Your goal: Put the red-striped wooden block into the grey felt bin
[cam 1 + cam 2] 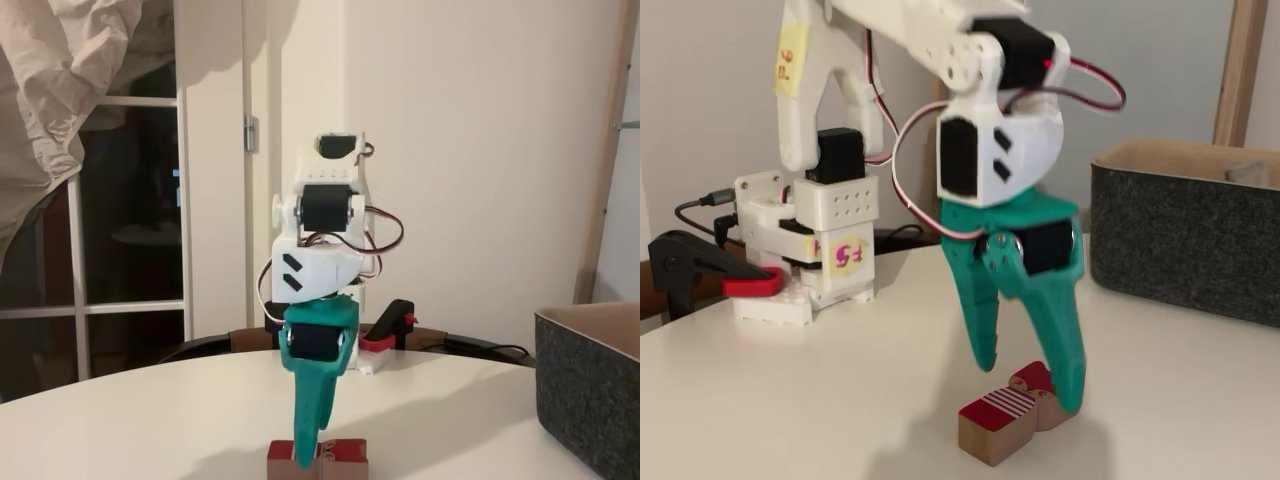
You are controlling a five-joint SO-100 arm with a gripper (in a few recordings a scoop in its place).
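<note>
Reaching down at a slant from the white arm, the green gripper (1030, 385) stands with its jaws released and spread apart, one on each side of the red-striped wooden block (1002, 425), which lies flat on the white surface (790, 400). In that fixed view the right finger's tip reaches down to the block's far right end and seems to touch it, while the left finger ends a little above and behind the block, clear of it. The block shows a red-and-white striped patch on top and plain tan wood on its near side. In the other fixed view the gripper (310, 450) comes down edge-on, its narrow green finger crossing in front of the block (318, 462) at the bottom edge of the picture, so the gap between the jaws cannot be judged there.

Above the gripper, a black motor sits in the green housing, and red, black and white wires loop from the white wrist. Behind it, the arm's base (810, 250) is held to the surface's far edge by a black clamp with a red tip (710, 275).

The grey felt bin (1185, 235) stands on the surface to the right, well apart from the block, its tan inside visible above the thick rim; it sits at the right edge in the other fixed view (590, 390).
</note>
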